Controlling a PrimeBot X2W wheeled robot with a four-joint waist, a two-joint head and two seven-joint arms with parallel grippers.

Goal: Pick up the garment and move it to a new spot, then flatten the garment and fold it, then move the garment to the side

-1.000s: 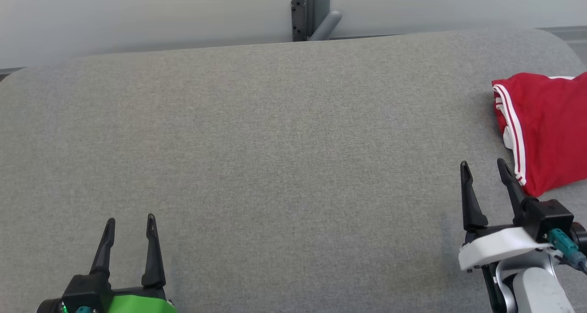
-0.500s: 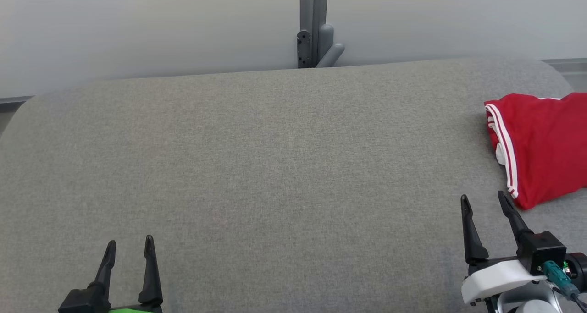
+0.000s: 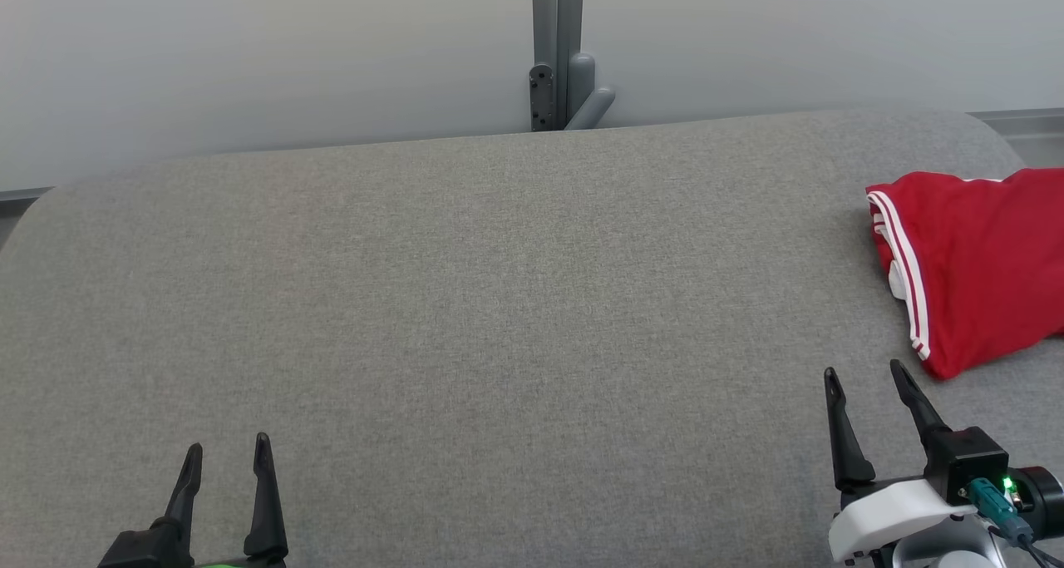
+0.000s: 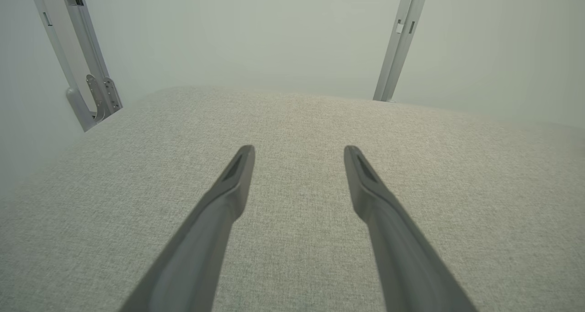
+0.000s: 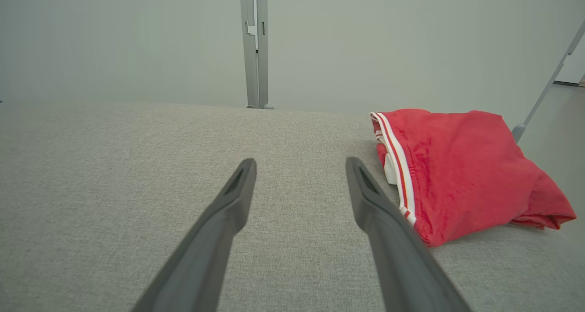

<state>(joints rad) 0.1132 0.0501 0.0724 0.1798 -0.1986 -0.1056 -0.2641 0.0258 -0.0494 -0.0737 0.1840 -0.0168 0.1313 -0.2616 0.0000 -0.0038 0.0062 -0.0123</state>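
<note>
The garment is red with white stripes along one edge and lies folded in a compact stack at the far right of the grey padded table; it also sits to the right of my right fingers in the right wrist view. My right gripper is open and empty, just short of the garment's near corner and apart from it. At the lower left my left gripper stands open with nothing between its fingers, over bare fabric.
A grey metal post with a bracket rises behind the table's far edge against a pale wall. The table's rounded far corners show at left and right. Wide bare grey fabric spreads between the two grippers.
The head camera has tilted up, so the table and garment sit lower in the picture. The right gripper has drawn back slightly toward the near edge and the left has barely moved, both still open. The garment lies as before.
</note>
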